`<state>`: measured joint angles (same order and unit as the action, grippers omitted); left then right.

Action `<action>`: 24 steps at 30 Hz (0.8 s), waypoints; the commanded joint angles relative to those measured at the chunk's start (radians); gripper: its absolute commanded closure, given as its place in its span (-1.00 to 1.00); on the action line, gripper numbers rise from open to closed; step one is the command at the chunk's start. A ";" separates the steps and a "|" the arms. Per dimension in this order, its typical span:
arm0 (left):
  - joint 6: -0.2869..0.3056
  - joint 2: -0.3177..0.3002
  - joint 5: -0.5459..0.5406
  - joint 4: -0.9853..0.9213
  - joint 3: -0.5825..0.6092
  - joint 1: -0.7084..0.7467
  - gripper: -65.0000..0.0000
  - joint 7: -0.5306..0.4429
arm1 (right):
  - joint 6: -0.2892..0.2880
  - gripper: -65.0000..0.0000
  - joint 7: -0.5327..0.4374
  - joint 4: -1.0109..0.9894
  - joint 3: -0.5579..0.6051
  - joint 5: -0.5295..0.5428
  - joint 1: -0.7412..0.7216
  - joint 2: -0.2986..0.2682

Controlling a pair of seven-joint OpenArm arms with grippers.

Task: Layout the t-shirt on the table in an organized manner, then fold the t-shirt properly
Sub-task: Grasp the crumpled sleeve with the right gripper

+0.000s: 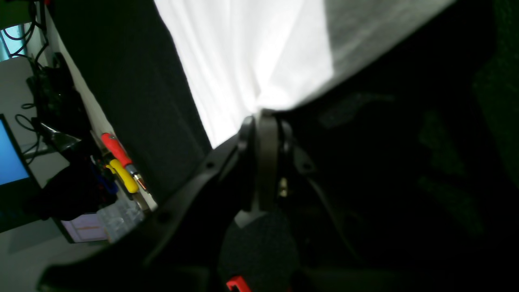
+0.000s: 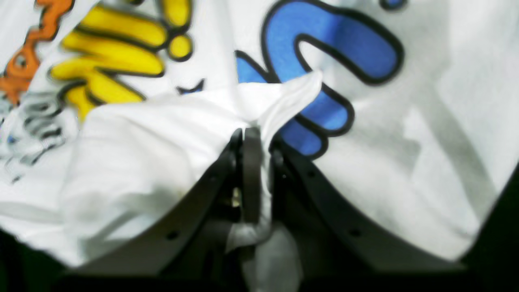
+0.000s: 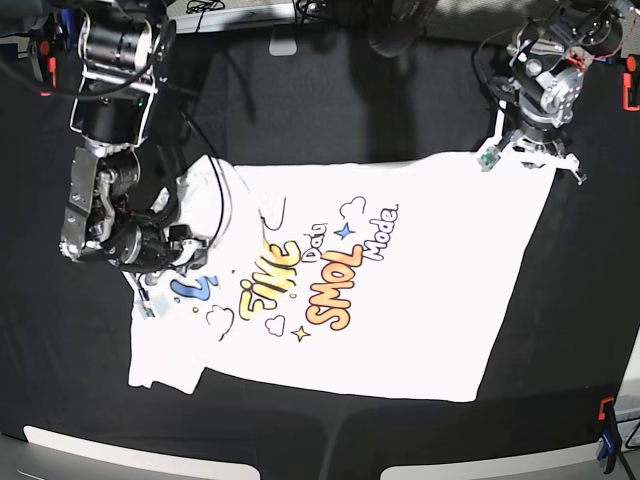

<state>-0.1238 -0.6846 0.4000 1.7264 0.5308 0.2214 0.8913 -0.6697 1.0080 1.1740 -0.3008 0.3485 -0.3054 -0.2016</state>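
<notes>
The white t-shirt (image 3: 400, 300) lies print-up on the black table (image 3: 330, 100), its blue, yellow and orange words facing me. In the base view my left gripper (image 3: 530, 150) sits at the shirt's far right corner. Seen from the left wrist, that gripper (image 1: 261, 113) is shut on plain white cloth (image 1: 251, 52). My right gripper (image 3: 190, 255) is at the shirt's bunched left end. Up close, the right gripper (image 2: 251, 129) is shut on a pinched fold of white fabric (image 2: 162, 134), which lies over the blue lettering (image 2: 324, 40).
Orange clamps (image 3: 630, 90) (image 3: 45, 60) (image 3: 605, 410) sit at the table's edges. Beyond the table edge, the left wrist view shows red and yellow tool handles (image 1: 121, 162) and a blue screen (image 1: 10, 158). Cables (image 3: 220, 10) run along the far edge.
</notes>
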 commanded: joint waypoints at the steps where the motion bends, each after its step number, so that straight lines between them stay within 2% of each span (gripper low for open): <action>1: -0.019 -0.014 0.017 0.016 -0.006 -0.008 1.00 -0.002 | -0.021 1.00 0.008 0.061 0.001 0.043 -0.032 -0.008; 4: -0.019 -0.014 0.017 0.016 -0.006 -0.008 1.00 -0.007 | -0.023 1.00 0.098 0.190 0.001 0.056 -0.030 -0.008; 6: -0.019 -0.014 0.017 0.016 -0.006 -0.008 1.00 -0.012 | -0.023 1.00 0.123 0.263 0.001 0.056 -0.024 -0.010; 10: -0.019 -0.014 0.017 0.016 -0.006 -0.008 1.00 -0.025 | -0.023 1.00 0.124 0.328 0.001 0.110 0.000 -0.011; 15: -0.019 -0.014 0.017 0.016 -0.006 -0.008 1.00 -0.025 | -0.022 1.00 0.124 0.339 0.001 0.112 0.013 -0.011; 16: -0.019 -0.014 0.017 0.016 -0.006 -0.008 1.00 -0.025 | -0.023 0.82 0.124 0.339 0.001 0.112 0.013 -0.011; 17: -0.019 -0.014 0.017 0.016 -0.006 -0.008 1.00 -0.025 | -0.023 0.74 0.124 0.339 0.001 0.113 0.013 -0.011; 24: -0.019 -0.014 0.017 0.016 -0.006 -0.008 1.00 -0.025 | -0.022 0.84 0.124 0.339 0.001 0.113 0.013 -0.011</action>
<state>-0.1238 -0.6849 0.3996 1.7264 0.5308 0.2214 0.8719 -0.6853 1.1481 1.4933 -0.2970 0.4458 -0.2657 -0.2020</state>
